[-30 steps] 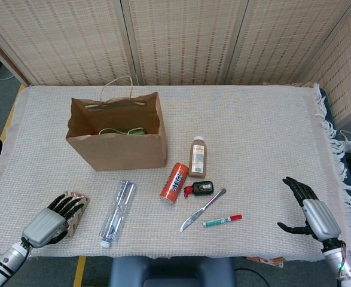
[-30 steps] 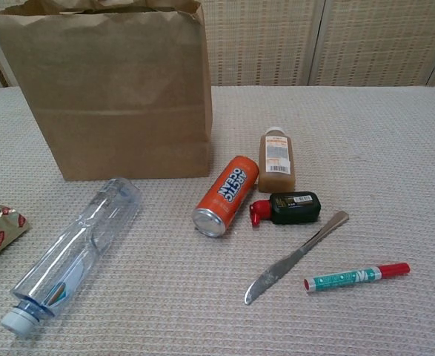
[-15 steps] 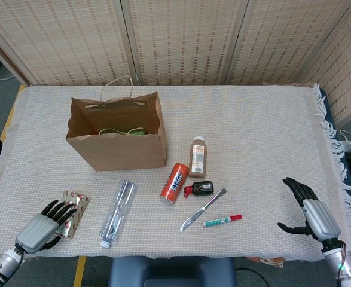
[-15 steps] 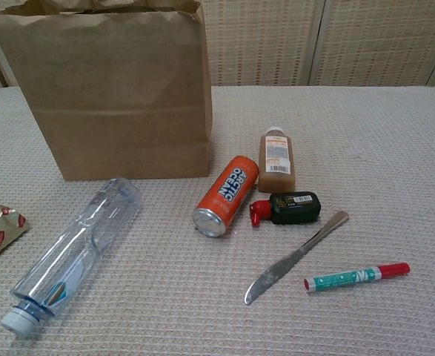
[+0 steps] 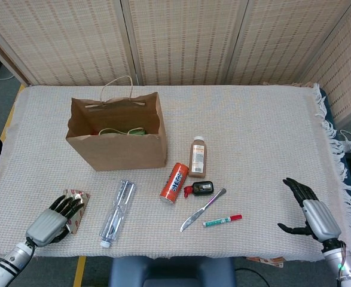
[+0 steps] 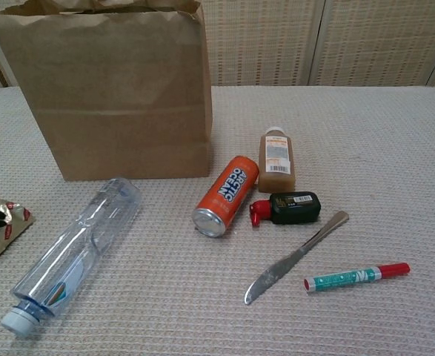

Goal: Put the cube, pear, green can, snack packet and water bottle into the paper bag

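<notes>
The paper bag (image 5: 116, 139) is standing upright on the table, the water bottle (image 5: 116, 211) lying before it. The left hand (image 5: 51, 221) is grasping the snack packet (image 5: 78, 206) at the near-left edge. The right hand (image 5: 310, 212) is resting released, holding nothing.

The paper bag (image 5: 116, 139) hides most of its contents; only green shows over the rim. In the chest view its top is cut off, and the snack packet (image 6: 1, 226) runs off the left edge. The left hand (image 5: 51, 219) covers part of the packet near the table's front left corner.
</notes>
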